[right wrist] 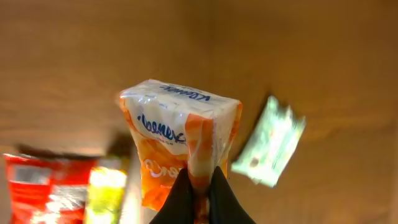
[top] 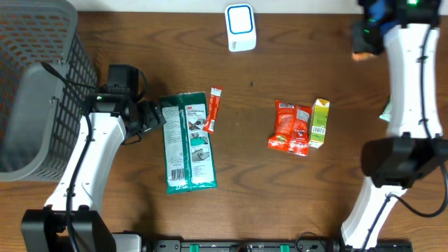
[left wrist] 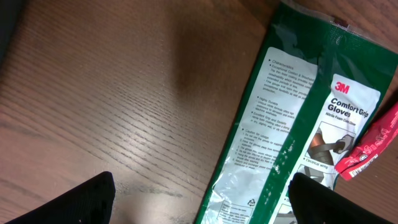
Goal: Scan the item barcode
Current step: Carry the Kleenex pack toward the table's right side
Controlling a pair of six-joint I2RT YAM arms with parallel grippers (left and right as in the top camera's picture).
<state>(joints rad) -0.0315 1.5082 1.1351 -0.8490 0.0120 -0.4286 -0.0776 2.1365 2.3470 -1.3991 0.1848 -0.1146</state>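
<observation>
My right gripper [right wrist: 200, 186] is shut on the seam of an orange and white Kleenex tissue packet [right wrist: 177, 143], held up off the table. From overhead this packet [top: 360, 53] shows as a small orange spot at the far right, to the right of a white and blue scanner [top: 240, 28] at the back edge. My left gripper [left wrist: 202, 205] is open and empty, low over the left edge of a green 3M gloves pack [left wrist: 292, 118]. One finger [left wrist: 81, 202] is over bare wood, the other over the pack. The pack's barcode is visible from overhead.
A red stick packet [top: 213, 109] lies on the gloves pack's right edge. A red snack bag [top: 289, 127] and a yellow-green carton [top: 319, 123] sit mid-table. A pale green packet [right wrist: 268, 142] lies by the right arm. A grey basket [top: 35, 91] fills the left side.
</observation>
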